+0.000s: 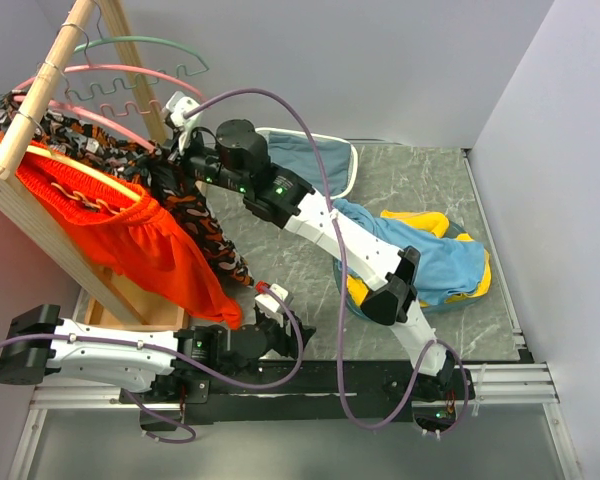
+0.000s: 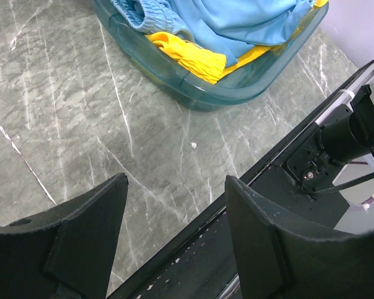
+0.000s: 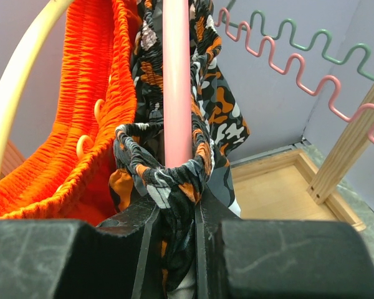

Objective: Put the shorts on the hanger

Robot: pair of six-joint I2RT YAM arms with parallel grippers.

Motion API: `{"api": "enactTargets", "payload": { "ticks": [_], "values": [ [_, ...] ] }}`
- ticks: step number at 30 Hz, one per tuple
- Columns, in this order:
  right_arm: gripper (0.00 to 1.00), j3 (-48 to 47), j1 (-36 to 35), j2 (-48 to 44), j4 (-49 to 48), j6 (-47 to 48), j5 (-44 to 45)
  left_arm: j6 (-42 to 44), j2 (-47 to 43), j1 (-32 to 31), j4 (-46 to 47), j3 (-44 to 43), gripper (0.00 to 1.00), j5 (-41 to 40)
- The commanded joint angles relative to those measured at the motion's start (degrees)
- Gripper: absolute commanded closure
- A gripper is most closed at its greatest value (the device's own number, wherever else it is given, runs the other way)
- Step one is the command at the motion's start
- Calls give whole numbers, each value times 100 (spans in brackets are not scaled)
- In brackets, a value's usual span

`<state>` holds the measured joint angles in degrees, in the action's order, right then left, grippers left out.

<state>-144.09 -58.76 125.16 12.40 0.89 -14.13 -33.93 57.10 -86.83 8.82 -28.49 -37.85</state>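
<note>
The shorts [image 1: 202, 222], black with orange, white and grey blobs, hang from the wooden rack at the far left. Their gathered waistband [image 3: 168, 177] wraps around the pink hanger [image 3: 176, 75], whose arm runs straight up from my fingers. My right gripper [image 3: 174, 208] is shut on the waistband just below the pink arm. From above, this gripper [image 1: 177, 150] sits at the top of the shorts beside the pink hanger [image 1: 120, 125]. My left gripper [image 2: 174, 187] is open and holds nothing, low over the table's near edge [image 1: 277, 322].
A bright orange garment [image 1: 130, 240] on a cream hanger [image 3: 12, 106] hangs close left of the shorts. The wooden rack [image 1: 40, 110] also carries a green hanger [image 1: 150, 45] and a wavy pink one [image 3: 287, 62]. A clear bin [image 2: 193, 93] of blue and yellow clothes sits to the right.
</note>
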Motion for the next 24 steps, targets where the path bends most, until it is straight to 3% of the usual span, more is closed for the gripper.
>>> {"api": "enactTargets", "payload": {
  "ticks": [1,17,20,21,23,24],
  "values": [
    [100,-392,-118,-62,-766,34,121,-96,-6,-18,234,28,31,-91],
    [99,-260,-179,-194,-563,202,340,-149,-138,-10,278,116,31,-65],
    [70,-128,-179,-290,-643,166,402,-166,-182,-10,269,133,31,-91],
    [48,-84,-171,-308,-651,166,411,-175,-191,-1,252,142,31,-91],
    [36,-49,-171,-396,-660,175,411,-201,-208,-1,252,142,31,-74],
    [24,-5,-179,-422,-652,175,411,-210,-226,-1,252,159,31,-74]
  ]
}}
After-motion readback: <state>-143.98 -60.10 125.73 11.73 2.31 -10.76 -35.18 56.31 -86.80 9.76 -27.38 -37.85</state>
